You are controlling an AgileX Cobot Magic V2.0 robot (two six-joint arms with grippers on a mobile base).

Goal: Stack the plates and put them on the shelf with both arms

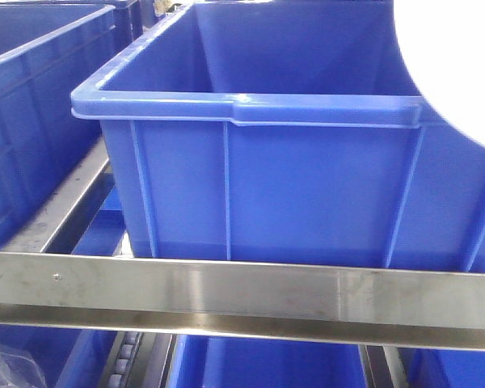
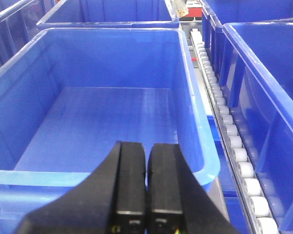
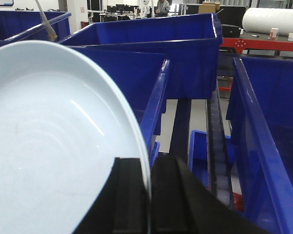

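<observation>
A pale bluish-white plate fills the left of the right wrist view, held on edge. My right gripper is shut on its rim, one black finger on each side. The same plate shows as a white curve at the top right of the front view, above a blue bin. My left gripper is shut with nothing between its fingers, hovering over the near rim of an empty blue bin. Neither gripper shows in the front view.
Blue plastic bins sit on a steel rack with a metal front rail. A roller track runs between bins on the left arm's right. More blue bins flank the right gripper; a red bench and white roll stand far back.
</observation>
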